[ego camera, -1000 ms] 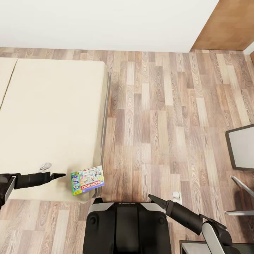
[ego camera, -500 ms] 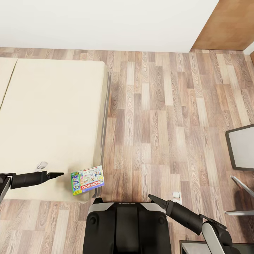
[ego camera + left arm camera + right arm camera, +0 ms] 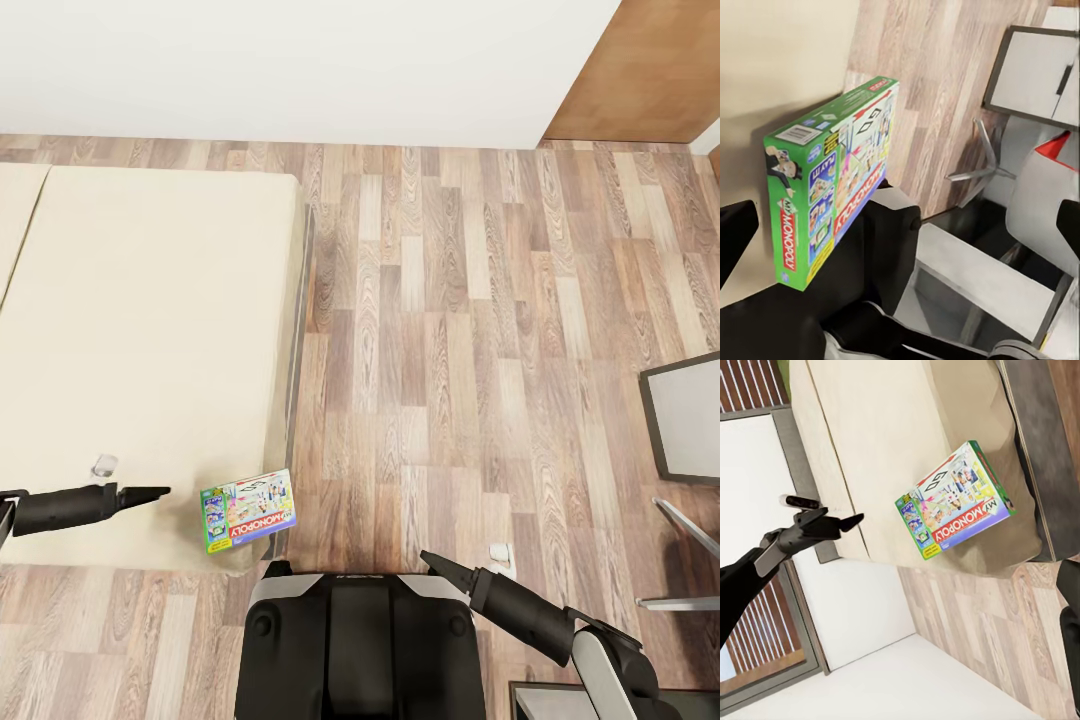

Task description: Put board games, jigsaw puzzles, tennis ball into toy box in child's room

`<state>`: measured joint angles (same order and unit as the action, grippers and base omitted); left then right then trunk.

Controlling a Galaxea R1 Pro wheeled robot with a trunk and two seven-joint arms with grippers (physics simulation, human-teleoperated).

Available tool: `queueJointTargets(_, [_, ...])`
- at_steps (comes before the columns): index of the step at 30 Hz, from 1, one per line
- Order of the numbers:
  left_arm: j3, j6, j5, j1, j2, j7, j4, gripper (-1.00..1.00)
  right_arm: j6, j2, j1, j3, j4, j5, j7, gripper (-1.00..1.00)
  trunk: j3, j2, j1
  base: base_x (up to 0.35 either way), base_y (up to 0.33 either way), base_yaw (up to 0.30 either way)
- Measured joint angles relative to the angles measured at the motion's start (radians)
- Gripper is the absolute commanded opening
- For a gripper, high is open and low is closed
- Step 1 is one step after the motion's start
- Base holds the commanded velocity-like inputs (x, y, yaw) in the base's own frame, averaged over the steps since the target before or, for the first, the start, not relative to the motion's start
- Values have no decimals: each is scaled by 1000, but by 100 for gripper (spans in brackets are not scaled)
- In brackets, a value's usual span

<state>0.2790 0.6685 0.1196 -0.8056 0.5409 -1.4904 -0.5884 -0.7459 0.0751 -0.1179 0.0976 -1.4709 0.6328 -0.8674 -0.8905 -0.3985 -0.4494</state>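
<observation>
Beside the bed's [image 3: 150, 330] near corner, the left end effector [image 3: 150, 493] hovered with nothing in its hold, its spread unclear, just short of the Monopoly box [image 3: 248, 510] lying untouched at the mattress edge. Most of the collecting appeared left to do. Open plank floor [image 3: 450, 350] offered room; the right end effector [image 3: 432, 560] hung idle, opening unreadable.

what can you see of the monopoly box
The Monopoly box is a thin, flat rectangular carton with green edges, a red logo band and cartoon artwork on its face. It lies face up on the near corner of the cream bed, close to the mattress edge. The left gripper hovers beside it, not touching.
</observation>
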Motion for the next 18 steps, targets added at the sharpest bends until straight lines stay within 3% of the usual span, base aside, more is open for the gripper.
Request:
queueJointTargets(9, [0, 10, -1, -1, 4, -72, 0, 100, 0, 0, 0, 0, 0, 0, 1, 100, 0, 0, 0, 0, 0, 0])
queueJointTargets(18, [-2, 11, 2, -1, 3, -72, 0, 100, 0, 0, 0, 0, 5, 1, 1, 100, 0, 0, 0, 0, 0, 0])
